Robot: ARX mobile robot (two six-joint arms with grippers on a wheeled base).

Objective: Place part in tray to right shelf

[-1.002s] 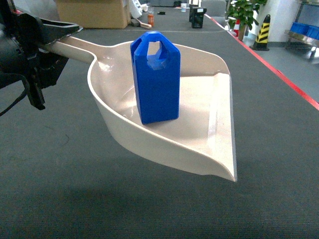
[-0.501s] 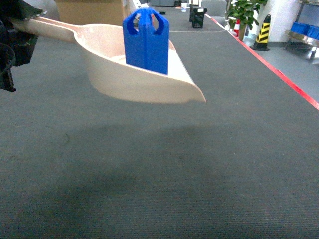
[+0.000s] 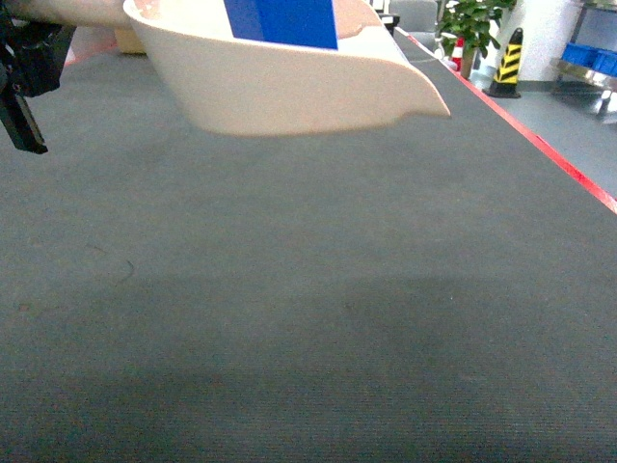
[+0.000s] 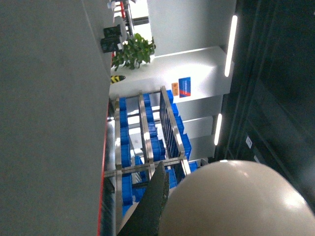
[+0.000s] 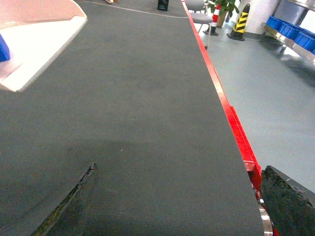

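Rising higher since earlier: tray carrying part; right pincer spread, left unclear.

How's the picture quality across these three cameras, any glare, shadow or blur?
Head view: soft broad shadow on the dark mat beneath the raised tray, no glare. Left wrist view: rotated sideways, ceiling strip lights blown out, tray underside close and blurred. Right wrist view: sharp floor, near fingertips out of focus.
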